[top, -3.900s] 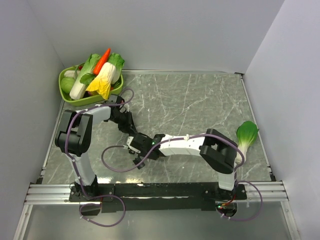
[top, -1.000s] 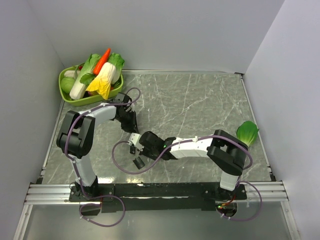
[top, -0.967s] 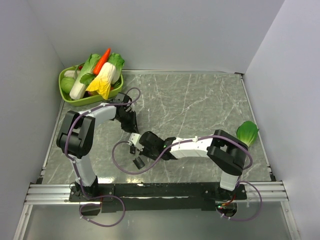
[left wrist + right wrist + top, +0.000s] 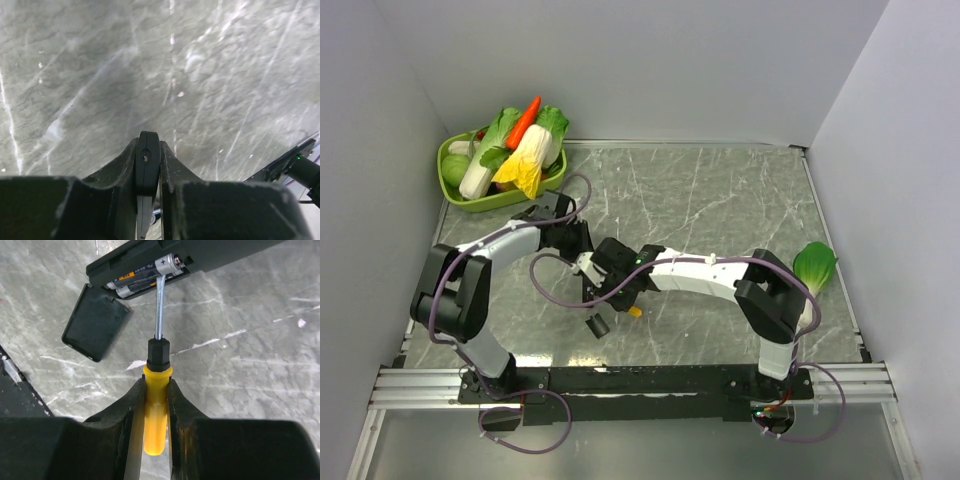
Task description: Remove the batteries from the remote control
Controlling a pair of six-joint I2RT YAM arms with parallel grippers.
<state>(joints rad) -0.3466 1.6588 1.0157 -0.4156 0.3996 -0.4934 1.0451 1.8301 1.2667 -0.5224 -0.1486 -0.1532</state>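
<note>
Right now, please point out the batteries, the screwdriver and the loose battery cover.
batteries (image 4: 149, 270), right wrist view, on the upper cell's body.
screwdriver (image 4: 156, 410), right wrist view, on the yellow handle.
cover (image 4: 96, 329), right wrist view, on its flat middle.

Left gripper (image 4: 148, 150), right gripper (image 4: 156, 385) clamped, wrists apparently close

Black remote control (image 4: 220, 247) (back open) holds two batteries (image 4: 145, 273).

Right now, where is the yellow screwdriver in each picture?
Top view: the screwdriver is a yellow speck midway along the table, toward its near edge.
Left wrist: not in it.
Right wrist: bottom centre, held by the right gripper, tip in the remote.
Shared landmark: the grey marble table.
</note>
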